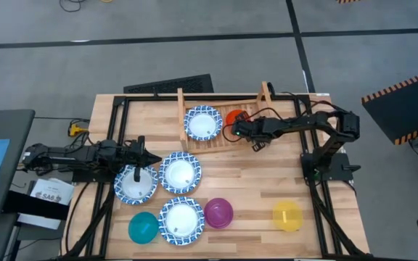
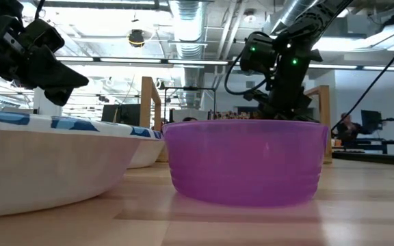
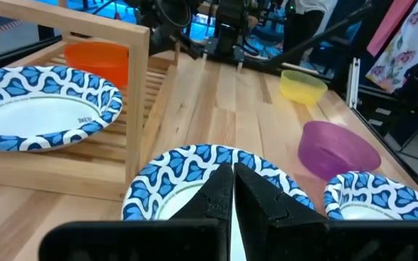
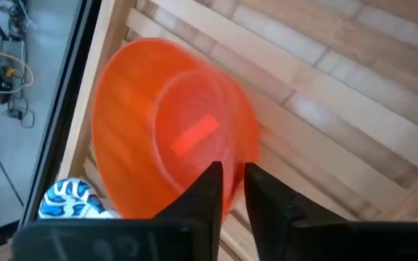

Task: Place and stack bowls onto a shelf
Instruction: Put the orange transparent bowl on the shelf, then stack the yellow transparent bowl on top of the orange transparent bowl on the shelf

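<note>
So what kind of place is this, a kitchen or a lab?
Most likely a robotics lab or workshop, not a kitchen. The low view shows exposed ceiling ducts and a person at a workstation behind the table; the high view shows striped hazard tape on a bare grey floor.

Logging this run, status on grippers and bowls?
Right gripper at the orange bowl on the shelf, grip unclear. Left gripper shut over a patterned bowl. Nothing blocking.

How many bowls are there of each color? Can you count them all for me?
White bowls with blue rims: 4
Orange bowl: 1
Purple bowl: 1
Yellow bowl: 1
Teal bowl: 1
Total: 8 bowls
</note>
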Controlling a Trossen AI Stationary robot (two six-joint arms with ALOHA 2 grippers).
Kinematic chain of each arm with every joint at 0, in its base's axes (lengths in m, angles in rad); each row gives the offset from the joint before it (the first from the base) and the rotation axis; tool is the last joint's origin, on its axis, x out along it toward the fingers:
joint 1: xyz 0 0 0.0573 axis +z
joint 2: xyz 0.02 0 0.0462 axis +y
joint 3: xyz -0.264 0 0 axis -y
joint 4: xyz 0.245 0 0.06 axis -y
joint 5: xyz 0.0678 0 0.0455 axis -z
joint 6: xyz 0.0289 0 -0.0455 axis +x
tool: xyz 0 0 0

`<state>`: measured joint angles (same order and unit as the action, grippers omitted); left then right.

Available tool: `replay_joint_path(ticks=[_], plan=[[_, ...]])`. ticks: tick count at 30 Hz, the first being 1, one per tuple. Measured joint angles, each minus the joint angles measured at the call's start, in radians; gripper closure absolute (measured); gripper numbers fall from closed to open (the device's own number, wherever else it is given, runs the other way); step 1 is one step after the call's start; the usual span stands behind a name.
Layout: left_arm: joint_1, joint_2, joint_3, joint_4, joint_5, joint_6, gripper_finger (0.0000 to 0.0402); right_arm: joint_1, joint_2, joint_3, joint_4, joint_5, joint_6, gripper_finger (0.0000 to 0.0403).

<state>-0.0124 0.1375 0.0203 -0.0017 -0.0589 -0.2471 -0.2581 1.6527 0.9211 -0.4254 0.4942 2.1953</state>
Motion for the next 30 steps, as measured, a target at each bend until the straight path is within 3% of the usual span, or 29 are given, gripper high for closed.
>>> replay_joint_path(ticks=[9, 15, 25, 30], plan=[[0.000, 0.000, 0.000, 0.000, 0.000, 0.000, 0.0401, 0.007, -0.022, 0.000, -0.024, -0.005, -0.044, 0.0229], [0.000, 0.000, 0.000, 0.000, 0.000, 0.000, 0.0401, 0.010, -0.069, 0.000, -0.035, -0.003, -0.062, 0.0198], [0.000, 0.000, 0.002, -0.001, -0.001, 0.000, 0.0401, 0.051, -0.158, 0.000, 0.010, -0.004, -0.281, 0.0195], [0.000, 0.000, 0.002, -0.001, -0.001, 0.000, 0.0401, 0.084, -0.231, 0.000, 0.114, -0.062, -0.579, 0.0195]])
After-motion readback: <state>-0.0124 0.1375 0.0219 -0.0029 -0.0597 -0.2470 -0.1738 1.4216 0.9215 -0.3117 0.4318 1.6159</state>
